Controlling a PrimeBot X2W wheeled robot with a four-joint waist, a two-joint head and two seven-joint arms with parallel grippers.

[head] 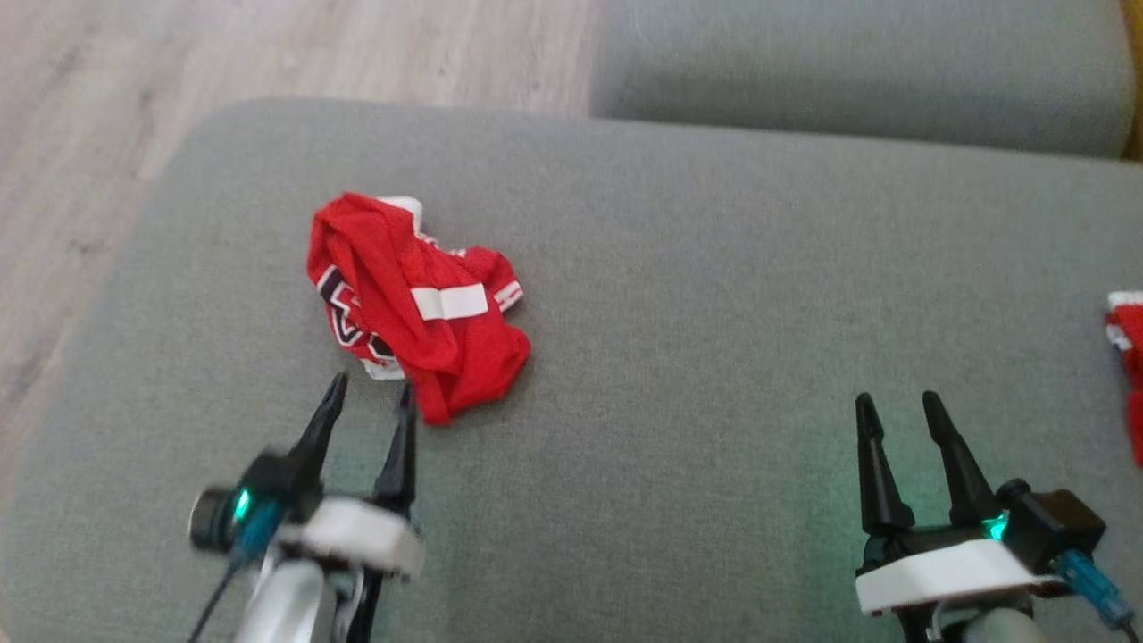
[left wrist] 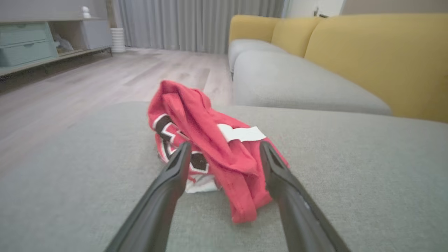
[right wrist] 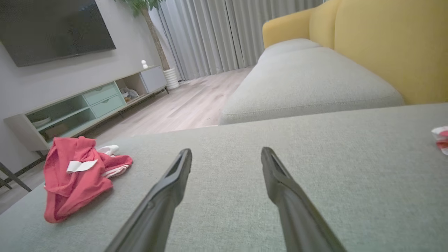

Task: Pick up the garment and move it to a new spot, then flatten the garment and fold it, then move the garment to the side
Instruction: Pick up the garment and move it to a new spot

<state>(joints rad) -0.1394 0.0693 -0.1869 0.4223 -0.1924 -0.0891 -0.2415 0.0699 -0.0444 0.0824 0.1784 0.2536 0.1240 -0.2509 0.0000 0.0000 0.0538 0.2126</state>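
- We see the crumpled red mesh garment with white and black trim (head: pixel 415 304) lying on the left part of the broad grey fabric cushion (head: pixel 714 295), not far from the cushion's left edge.
- Its long axis runs diagonally in the head view, from a bunched far-left end to a narrow red tail that points toward the robot and slightly right.
- A white rectangular patch (head: pixel 449 303) lies across the top of the heap.
- Our left gripper (head: pixel 371 387) has its two dark fingers spread wide and holds nothing. The tips sit at the garment's near edge, the tail just beside the inner finger. They do not touch the cloth.
- Our right gripper (head: pixel 897 398) is also spread wide and empty, over bare cushion well apart from the garment.
- A second red-and-white cloth (head: pixel 1127 357) shows at the cushion's far right edge.
- Pale wooden floor (head: pixel 268 54) lies beyond the cushion.
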